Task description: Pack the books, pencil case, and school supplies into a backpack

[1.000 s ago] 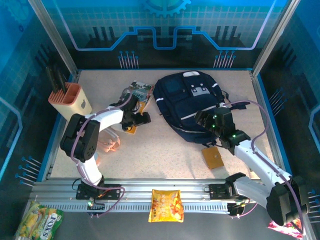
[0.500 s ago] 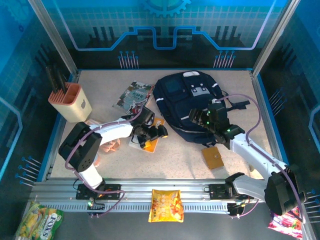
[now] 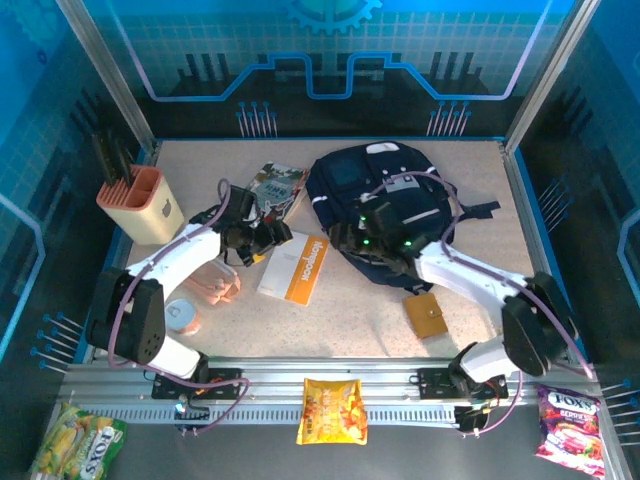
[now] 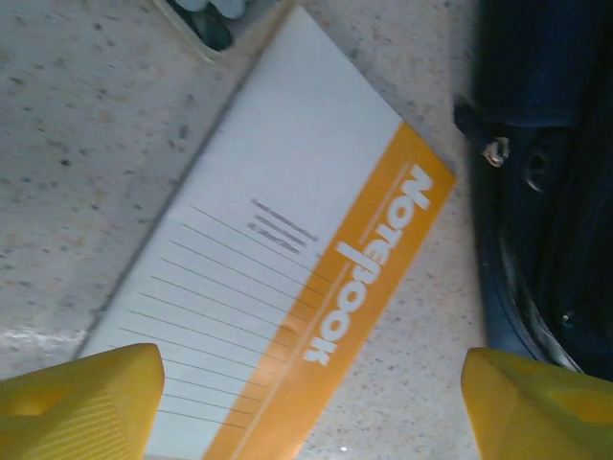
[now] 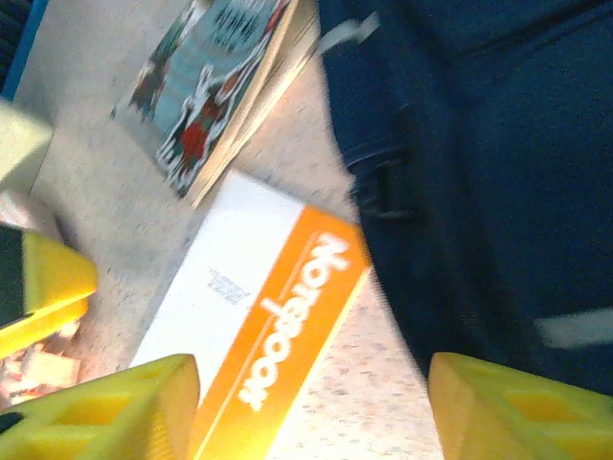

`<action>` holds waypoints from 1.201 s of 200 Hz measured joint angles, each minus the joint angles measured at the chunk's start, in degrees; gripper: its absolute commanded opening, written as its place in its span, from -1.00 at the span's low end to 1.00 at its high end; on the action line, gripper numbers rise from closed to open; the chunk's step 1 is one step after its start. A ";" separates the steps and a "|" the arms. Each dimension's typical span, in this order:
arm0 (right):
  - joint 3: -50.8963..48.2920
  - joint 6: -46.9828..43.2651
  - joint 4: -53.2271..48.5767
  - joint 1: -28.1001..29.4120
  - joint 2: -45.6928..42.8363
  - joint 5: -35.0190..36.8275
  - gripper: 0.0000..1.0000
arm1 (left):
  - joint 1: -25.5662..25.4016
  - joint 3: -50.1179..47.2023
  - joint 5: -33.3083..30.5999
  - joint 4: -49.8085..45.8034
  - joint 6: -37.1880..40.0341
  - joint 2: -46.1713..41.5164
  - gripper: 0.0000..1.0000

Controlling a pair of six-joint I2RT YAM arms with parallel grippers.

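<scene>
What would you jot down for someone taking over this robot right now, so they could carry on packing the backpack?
Left gripper: jaws open, empty, above the white-and-orange notebook.
Right gripper: jaws open, empty, over the notebook's end by the backpack.
Notebook lies flat just left of the backpack; illustrated book beyond it; tan square piece on the backpack's near side.
Done: nothing visibly packed.
Left: pack all three.

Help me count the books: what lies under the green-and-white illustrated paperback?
Pale edges of another thin book peek out beneath the green-and-white illustrated paperback; its cover is hidden, so which one is unclear.
</scene>
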 measured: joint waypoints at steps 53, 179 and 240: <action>10.80 1.01 -1.38 6.43 16.70 -5.75 0.01 | 1.66 -1.14 -0.26 -0.39 4.81 5.40 0.40; 18.51 1.01 -13.09 6.99 27.17 -10.60 0.05 | 2.58 -2.25 1.38 0.44 7.58 10.34 0.28; 18.43 0.98 -14.16 5.35 27.17 -10.47 0.07 | 3.02 -10.43 7.30 7.74 4.11 5.75 0.15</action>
